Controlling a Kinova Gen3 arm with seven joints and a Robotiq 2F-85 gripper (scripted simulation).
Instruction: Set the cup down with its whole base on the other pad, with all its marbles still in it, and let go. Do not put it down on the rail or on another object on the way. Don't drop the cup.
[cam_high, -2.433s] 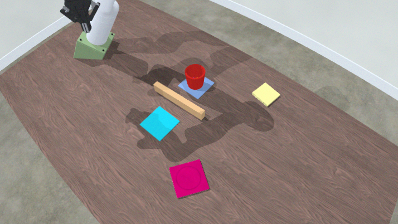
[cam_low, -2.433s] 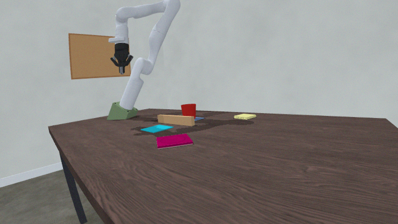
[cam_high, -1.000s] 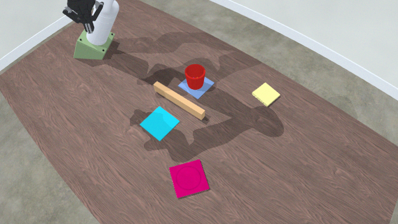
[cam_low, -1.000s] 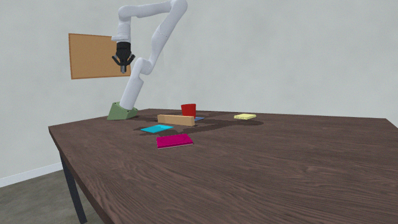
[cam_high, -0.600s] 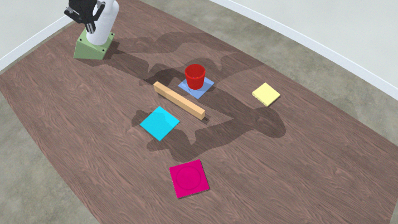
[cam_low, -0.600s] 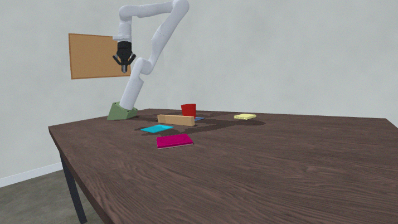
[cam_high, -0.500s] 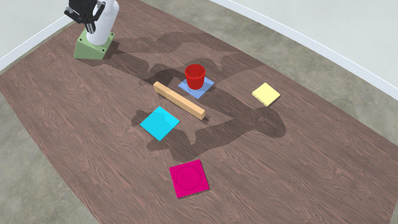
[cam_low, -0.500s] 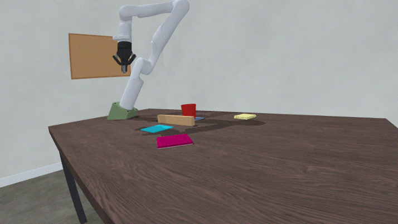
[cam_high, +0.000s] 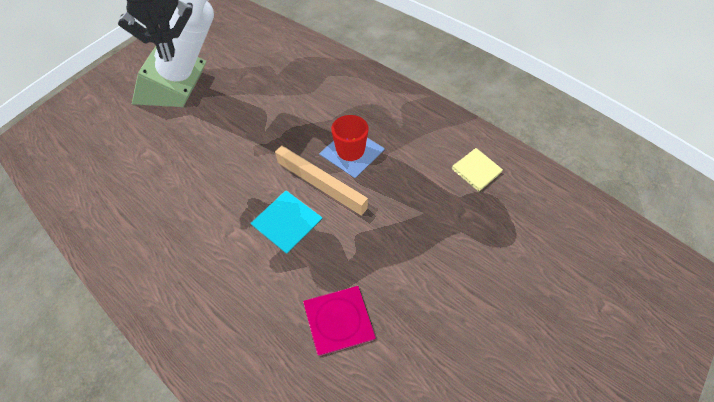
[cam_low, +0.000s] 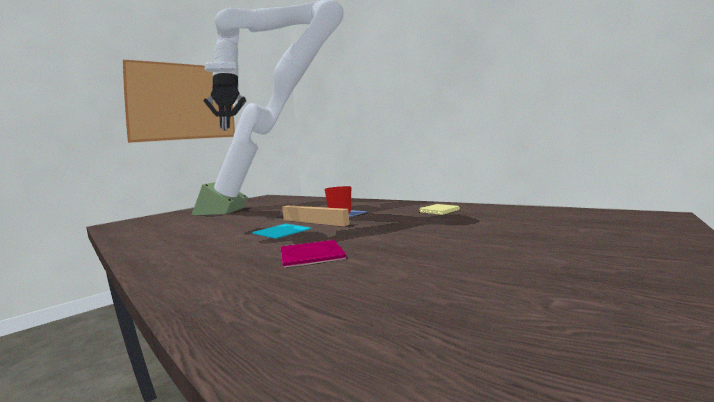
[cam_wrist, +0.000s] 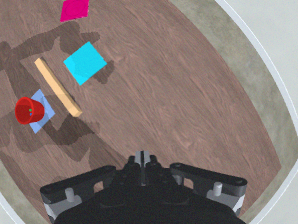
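Observation:
A red cup (cam_high: 350, 136) stands upright on a pale blue pad (cam_high: 352, 156) near the table's middle; it also shows in the exterior view (cam_low: 338, 197) and the wrist view (cam_wrist: 27, 110). A tan wooden rail (cam_high: 321, 179) lies just in front of it. In front of the rail lies a cyan pad (cam_high: 286, 220). My gripper (cam_high: 165, 51) is shut and empty, high in the air near the arm's base, far from the cup; it also shows in the exterior view (cam_low: 224, 122). The marbles inside the cup are barely visible.
A magenta pad (cam_high: 339, 320) with a ring mark lies near the table's front. A yellow block (cam_high: 477, 168) lies to the right of the cup. The green arm base (cam_high: 167, 82) stands at the far left corner. An orange board (cam_low: 167, 100) hangs on the wall.

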